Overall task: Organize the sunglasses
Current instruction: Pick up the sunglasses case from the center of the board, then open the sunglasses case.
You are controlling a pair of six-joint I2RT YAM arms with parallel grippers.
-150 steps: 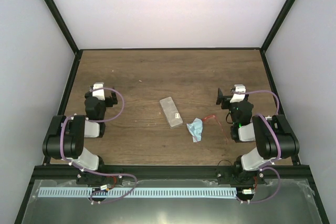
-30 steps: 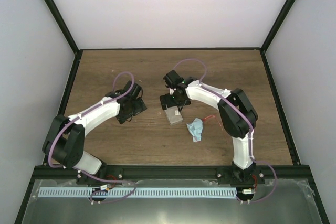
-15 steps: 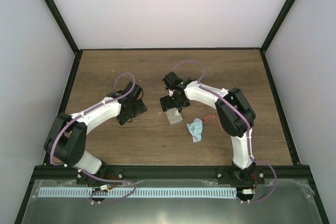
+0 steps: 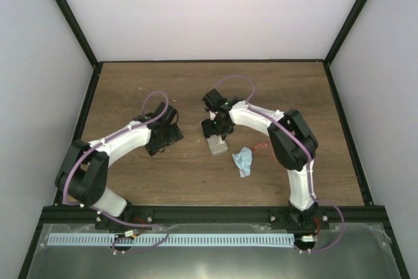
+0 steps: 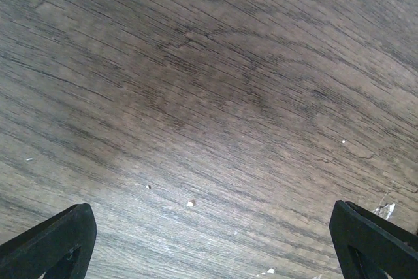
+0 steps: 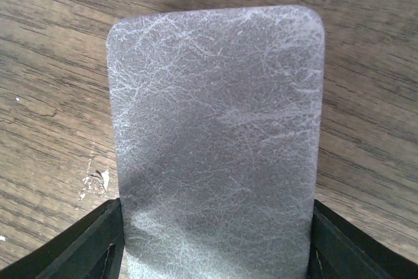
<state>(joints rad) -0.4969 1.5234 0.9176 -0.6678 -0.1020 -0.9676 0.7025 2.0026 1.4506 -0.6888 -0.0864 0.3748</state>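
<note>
The sunglasses (image 4: pixel 261 146), a thin red wire frame, lie on the wood right of centre, apart from both grippers. A flat grey case (image 4: pixel 217 146) lies at mid-table; it fills the right wrist view as a textured grey case (image 6: pixel 215 135). My right gripper (image 4: pixel 214 132) is down over its far end, and its black fingers (image 6: pixel 98 240) press against both long edges of the case. My left gripper (image 4: pixel 163 138) hovers to the left of the case, wide open over bare wood, with only its fingertips (image 5: pixel 59 240) showing in its own view.
A small light-blue cloth (image 4: pixel 243 160) lies crumpled just left of the sunglasses and right of the case. Black frame posts and pale walls bound the wooden table (image 4: pixel 163 89). White specks (image 5: pixel 189 204) dot the wood under the left gripper.
My right gripper has narrowed from fully open onto the sides of the grey case. Both arms have barely moved over the last second; five seconds ago both were folded back at their bases.
</note>
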